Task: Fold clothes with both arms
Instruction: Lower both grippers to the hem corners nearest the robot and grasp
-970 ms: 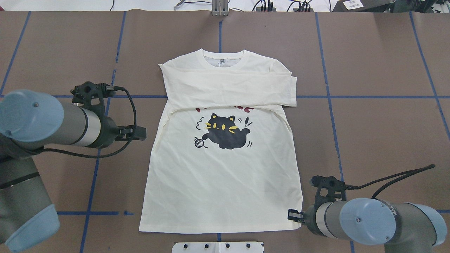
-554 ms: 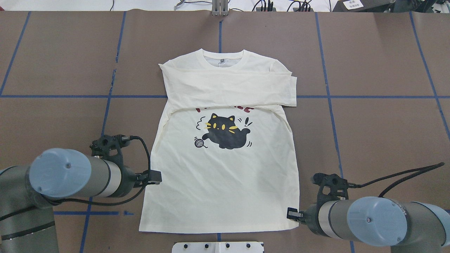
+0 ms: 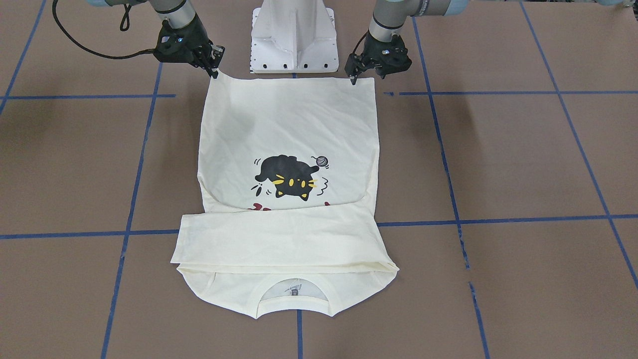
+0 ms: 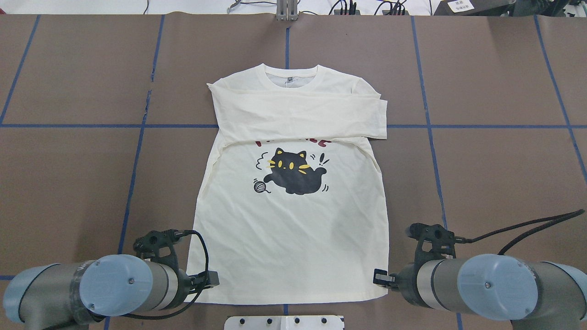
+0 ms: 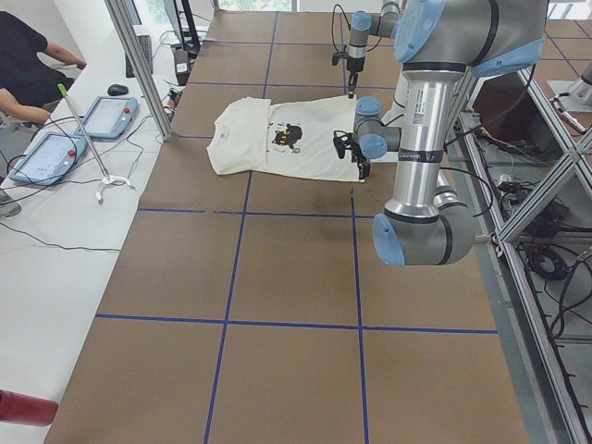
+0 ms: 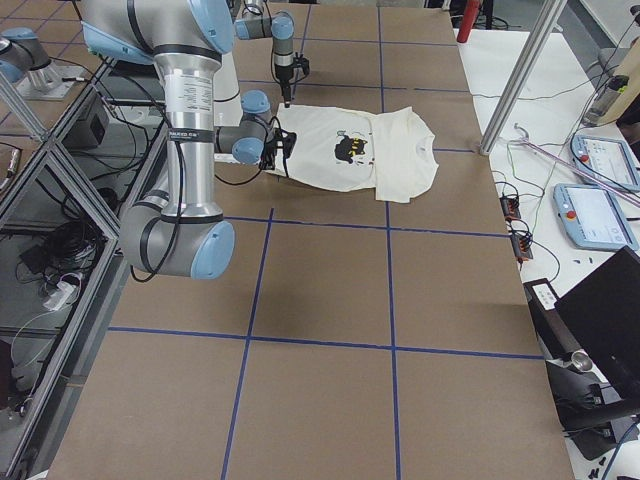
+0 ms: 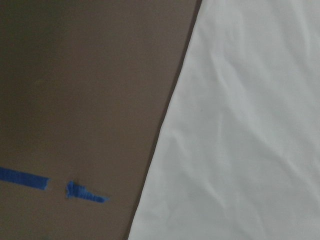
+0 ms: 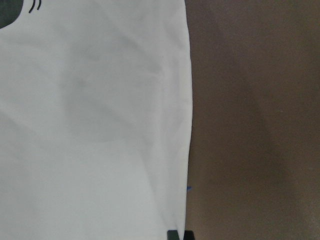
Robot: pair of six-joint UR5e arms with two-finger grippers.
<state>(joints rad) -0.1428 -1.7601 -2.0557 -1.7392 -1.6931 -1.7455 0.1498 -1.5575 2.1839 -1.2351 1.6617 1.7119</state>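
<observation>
two hem corners, plenty of ways to lose them

find the cream t-shirt (image 4: 293,229) flat in the middle of the brown table (image 4: 481,183), cat print (image 4: 293,174) up, collar (image 4: 290,69) on the side far from the robot, sleeves (image 4: 298,114) laid across the chest. follow the hem (image 4: 289,300), the edge nearest the robot, to its two ends: left gripper (image 3: 353,77) at the left corner, right gripper (image 3: 215,72) at the right corner, each pointing down at the cloth's edge. the left one still open, the right one clamped on fabric; from across the table, only dark tips meeting the corners, and from the right wrist camera only a sliver of black at the shirt's side edge.

reads as the taking of both hem corners, ahead of carrying the hem up toward the collar.

could go wrong in several ways from here. might pinch only the top layer, leaving the back panel on the table and opening the body like a bag. might close on nothing at a corner this near the edge, leaving one side behind and skewing the fold. might rise unevenly, tugging the shirt sideways and spilling the crossed sleeves out of place. might pull low and fast, sliding the whole garment along the table instead of rolling it over. might also brush the white base plate (image 4: 284,322), just beside the hem.
</observation>
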